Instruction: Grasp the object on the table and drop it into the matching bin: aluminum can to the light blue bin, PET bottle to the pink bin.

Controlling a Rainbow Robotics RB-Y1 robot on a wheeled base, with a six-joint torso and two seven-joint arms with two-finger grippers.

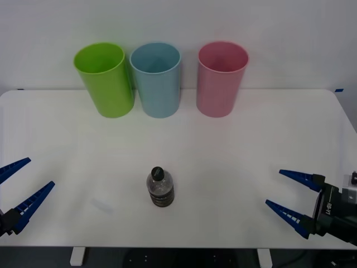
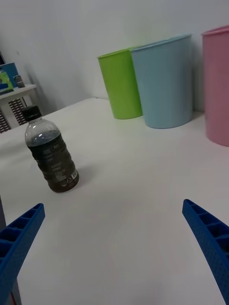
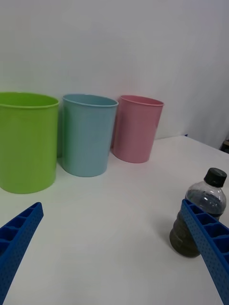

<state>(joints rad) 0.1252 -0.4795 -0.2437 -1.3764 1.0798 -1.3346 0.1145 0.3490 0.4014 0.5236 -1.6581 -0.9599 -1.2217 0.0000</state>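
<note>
Near edge of the table (image 1: 234, 162): the left gripper (image 1: 15, 188) at the near-left corner and the right gripper (image 1: 291, 200) at the near-right corner, each with its blue ribbed fingers spread wide and holding nothing. Between them, slightly left of centre and apart from both, the PET bottle (image 1: 160, 187) stands upright on the tabletop, long axis vertical, black cap on top (dark label band around the lower body). It lies inboard of either gripper, toward the table's middle; the two arms appear about equally near, so either could plausibly reach it with a sideways approach. Far edge, robot's left to right: lime green bin (image 1: 105, 79), light blue bin (image 1: 157, 79), pink bin (image 1: 221, 77), the bottle's matching destination, well beyond it and to the right.
</note>
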